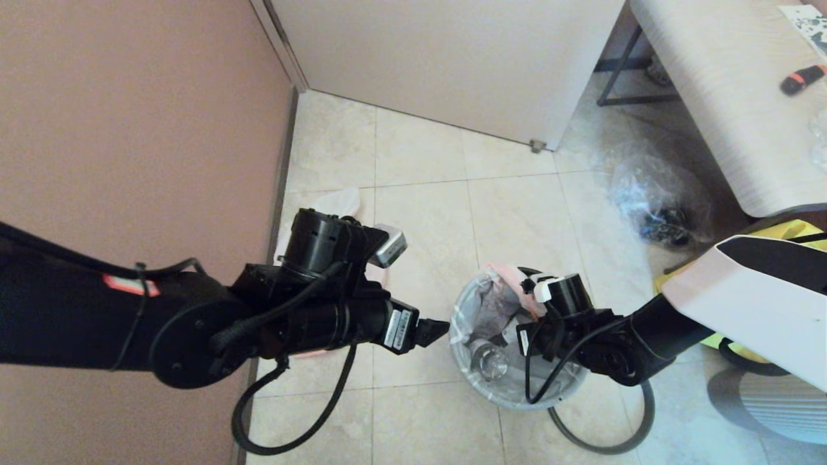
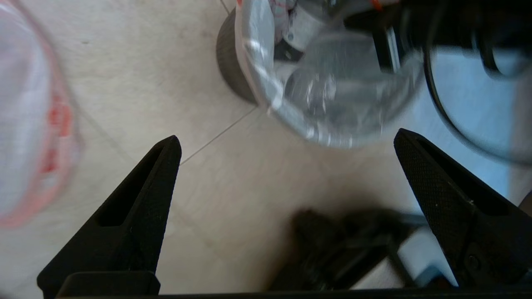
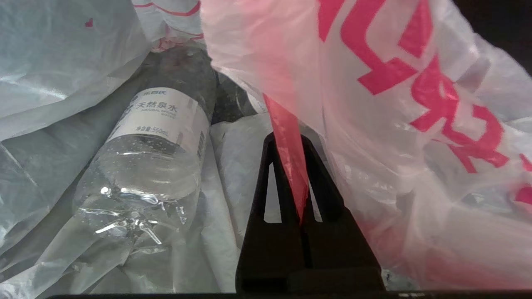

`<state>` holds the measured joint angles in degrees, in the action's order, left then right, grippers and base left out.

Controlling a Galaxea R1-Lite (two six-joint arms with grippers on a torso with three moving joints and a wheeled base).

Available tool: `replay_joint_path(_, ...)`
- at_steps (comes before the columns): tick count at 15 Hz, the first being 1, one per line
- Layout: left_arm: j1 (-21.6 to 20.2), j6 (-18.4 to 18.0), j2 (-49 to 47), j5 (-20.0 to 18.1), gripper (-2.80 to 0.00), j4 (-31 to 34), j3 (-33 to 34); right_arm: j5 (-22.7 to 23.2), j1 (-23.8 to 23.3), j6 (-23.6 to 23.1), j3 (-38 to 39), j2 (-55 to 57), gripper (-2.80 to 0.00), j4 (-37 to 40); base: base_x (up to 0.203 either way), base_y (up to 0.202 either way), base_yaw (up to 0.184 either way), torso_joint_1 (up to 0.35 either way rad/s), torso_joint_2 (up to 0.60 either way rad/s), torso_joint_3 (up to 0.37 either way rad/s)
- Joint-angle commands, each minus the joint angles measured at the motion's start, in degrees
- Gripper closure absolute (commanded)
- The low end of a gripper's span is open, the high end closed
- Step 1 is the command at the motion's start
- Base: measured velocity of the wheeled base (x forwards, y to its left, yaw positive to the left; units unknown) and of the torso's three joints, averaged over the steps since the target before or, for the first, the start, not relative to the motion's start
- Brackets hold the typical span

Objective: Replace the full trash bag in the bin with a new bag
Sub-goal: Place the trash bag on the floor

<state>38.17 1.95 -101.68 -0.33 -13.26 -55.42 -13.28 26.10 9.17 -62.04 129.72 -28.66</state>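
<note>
The bin (image 1: 568, 386) stands on the tiled floor, lined with the full trash bag (image 1: 481, 303); a clear bottle (image 1: 489, 359) lies inside. My right gripper (image 1: 528, 284) is at the bin's middle, shut on the bag's pink-red rim band (image 3: 286, 162), which runs up between its fingers. The bottle (image 3: 153, 158) and red print (image 3: 415, 83) fill the right wrist view. My left gripper (image 1: 434, 329) hangs open just left of the bin, holding nothing. Its fingers (image 2: 166, 166) frame bare floor below the bin (image 2: 228, 62). The new bag (image 1: 326, 205) lies flat by the wall, partly hidden by my left arm.
A clear crinkly bag with dark contents (image 1: 659, 206) lies at the back right, beside a yellow fabric bag (image 1: 801, 232) and a pale table (image 1: 723, 97). A pink wall (image 1: 129, 129) runs along the left. A black cable loops on the floor (image 1: 607, 445).
</note>
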Motion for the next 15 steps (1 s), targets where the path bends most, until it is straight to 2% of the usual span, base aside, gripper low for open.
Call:
replay_joint_path(1, 0.0, 1.2, -5.1, 0.0, -2.8, -3.2, 0.3, -0.1, -0.2, 0.1, 0.0, 0.4, 0.0, -0.2, 0.0, 0.0, 0.0, 0.0, 0.0, 0.0)
replay_joint_path(3, 0.8, 2.2, -6.6, 0.0, -2.8, -5.0, 0.3, -0.1, -0.7, -0.1, -0.1, 0.4, 0.0, -0.2, 0.0, 0.0, 0.0, 0.0, 0.0, 0.0)
replay_joint_path(5, 2.2, 4.8, -6.8, 0.1, -2.8, -5.1, 0.1, -0.1, -0.7, -0.3, -0.3, 0.4, 0.0, -0.2, 0.0, 0.0, 0.0, 0.0, 0.0, 0.0)
replay_joint_path(9, 2.5, 5.6, -7.7, 0.2, -2.8, -5.3, 0.1, -0.1, -0.7, -0.2, 0.0, 0.4, 0.0, -0.2, 0.0, 0.0, 0.0, 0.0, 0.0, 0.0)
replay_joint_path(11, 2.6, 8.5, -9.3, 0.7, -2.8, -6.3, -0.6, -0.2, -0.7, -0.4, 0.0, 0.5, 0.0, -0.1, 0.0, 0.0, 0.0, 0.0, 0.0, 0.0)
replay_joint_path(15, 2.6, 9.4, -14.2, 1.7, -2.8, -9.5, -3.7, -0.3, -0.6, -1.6, -0.1, 0.7, 0.0, 0.1, 0.0, 0.0, 0.0, 0.0, 0.0, 0.0)
